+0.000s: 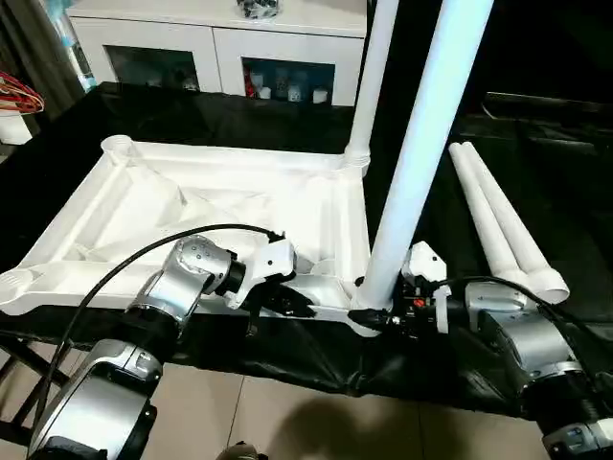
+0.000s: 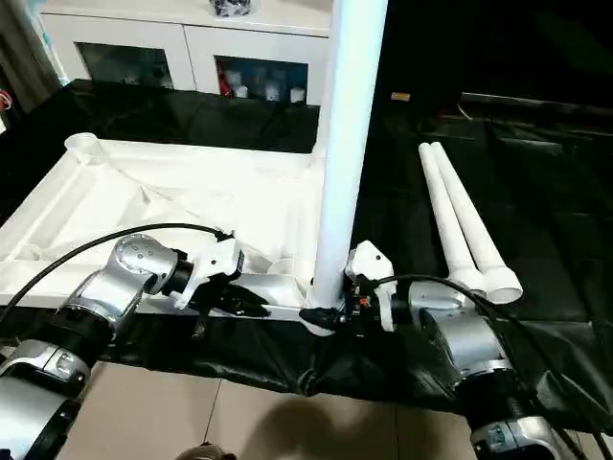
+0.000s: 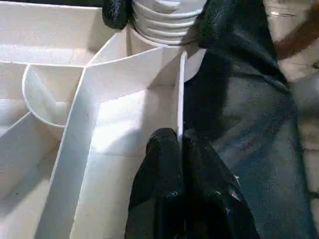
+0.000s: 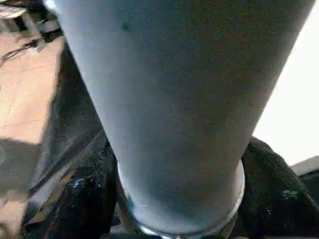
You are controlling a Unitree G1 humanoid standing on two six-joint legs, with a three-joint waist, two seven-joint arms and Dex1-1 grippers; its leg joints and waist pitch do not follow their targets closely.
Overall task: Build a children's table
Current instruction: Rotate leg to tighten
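The children's table top (image 1: 144, 206) lies upside down on a black cloth, ribs up. One white leg (image 1: 372, 77) stands in its far right corner socket. A second leg (image 1: 421, 144) stands upright in the near right corner. My right gripper (image 1: 374, 314) is at this leg's base, its black fingers (image 4: 271, 191) pressed against either side of it. In the left wrist view the leg's ridged end (image 3: 167, 15) sits in the socket. My left gripper (image 3: 172, 142) is shut on the top's thin near rim, just left of that corner. Two loose legs (image 1: 503, 225) lie side by side to the right.
A white glass-doored cabinet (image 1: 220, 48) stands behind the work surface. The black cloth (image 1: 536, 134) hangs over the front edge just under both grippers, with tiled floor (image 1: 287, 412) below. Red wire hangers (image 1: 19, 96) show at the far left.
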